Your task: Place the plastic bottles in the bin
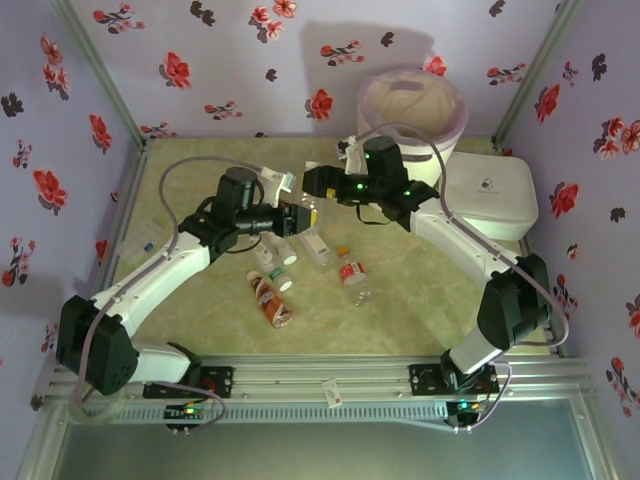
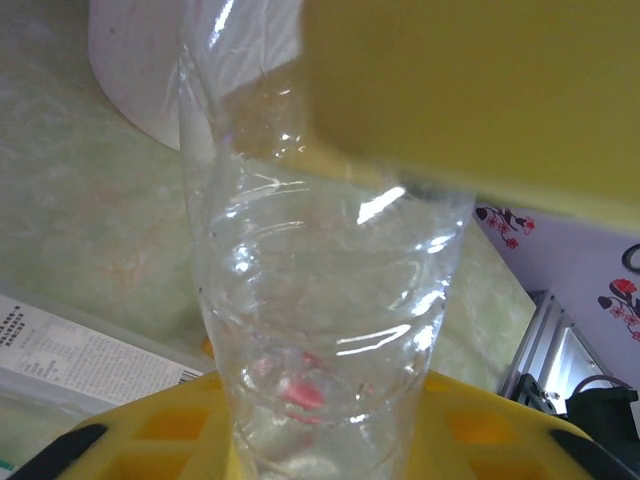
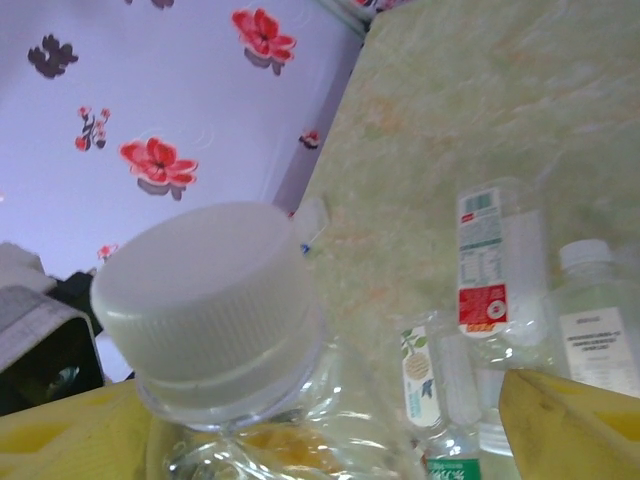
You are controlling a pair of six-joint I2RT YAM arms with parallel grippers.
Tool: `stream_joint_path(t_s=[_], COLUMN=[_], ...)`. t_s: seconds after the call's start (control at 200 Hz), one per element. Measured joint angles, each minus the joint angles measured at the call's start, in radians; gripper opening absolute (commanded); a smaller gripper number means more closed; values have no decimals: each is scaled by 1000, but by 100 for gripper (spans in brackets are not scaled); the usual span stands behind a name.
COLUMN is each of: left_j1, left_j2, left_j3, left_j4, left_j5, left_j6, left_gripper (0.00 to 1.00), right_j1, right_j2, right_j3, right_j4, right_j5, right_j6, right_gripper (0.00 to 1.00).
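While the left gripper (image 1: 299,216) clamps a bottle (image 2: 320,300), the right gripper (image 1: 313,184) (jaws apart) straddles it above loose bottles (image 1: 272,298).

Walls (image 1: 200,60) were lavender with red and black flowers, table (image 1: 420,310) pale green marbled, bin (image 1: 447,150) cream, liner (image 1: 410,100) pink. Clear bottle (image 3: 290,440) had white cap (image 3: 205,300); other bottle (image 1: 270,300) orange-brown.

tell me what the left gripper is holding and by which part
A clear plastic bottle, pinched across its ribbed body in the left gripper, away from the capped end.
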Motion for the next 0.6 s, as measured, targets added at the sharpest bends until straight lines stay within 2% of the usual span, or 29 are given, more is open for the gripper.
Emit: stream_joint_path(t_s=[0.09, 0.275, 0.315, 0.485, 0.6], left_j1=[0, 0, 0, 0, 0], left_j2=[0, 1, 2, 6, 7], left_j3=[0, 0, 0, 0, 0], left_j4=[3, 5, 5, 6, 8], left_j5=[0, 0, 0, -1, 0], left_j6=[0, -1, -1, -3, -2], left_gripper=[37, 39, 42, 68, 76], right_j1=[10, 10, 10, 10, 10], right_j2=[0, 0, 0, 0, 0], right_j3=[1, 1, 1, 1, 4], right_j4=[1, 2, 2, 0, -8], right_j5=[-7, -13, -14, -13, -2], right_j6=[11, 13, 13, 13, 7], right_gripper=[67, 57, 56, 54, 54])
